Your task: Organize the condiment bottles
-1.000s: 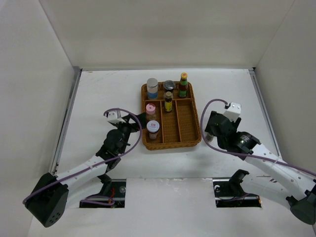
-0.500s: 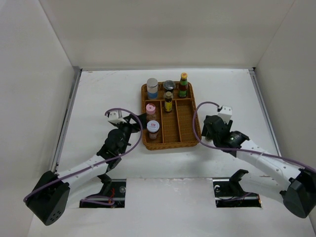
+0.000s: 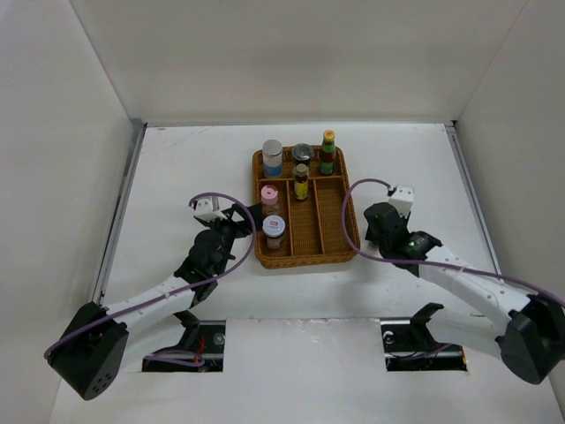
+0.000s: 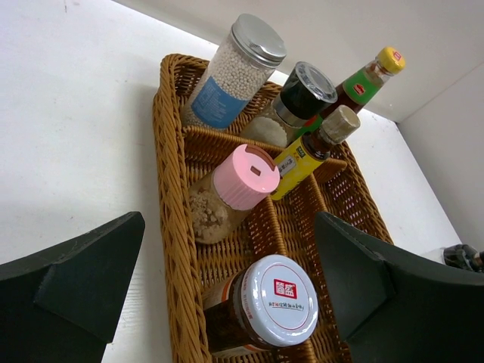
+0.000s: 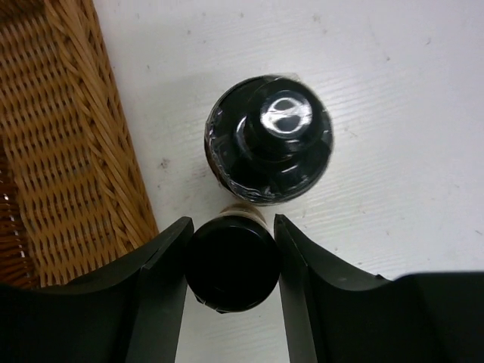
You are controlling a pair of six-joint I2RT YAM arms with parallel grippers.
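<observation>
The white-lidded jar (image 4: pixel 274 301) in the wicker tray's (image 4: pixel 162 136) near-left compartment bears a red patch with white Chinese characters; behind it stand a pink-lidded jar (image 4: pixel 243 176) and a grey-capped jar (image 4: pixel 234 72) whose blue label is unreadable. The left gripper (image 4: pixel 228 227) hangs at the tray's near-left edge, jaws wide apart. Just off the tray's right rim, the right gripper (image 5: pixel 231 227) is clamped on a black-capped bottle (image 5: pixel 231 263) beside a shrink-wrapped bottle (image 5: pixel 270 140).

Bright, even light; soft shadows
</observation>
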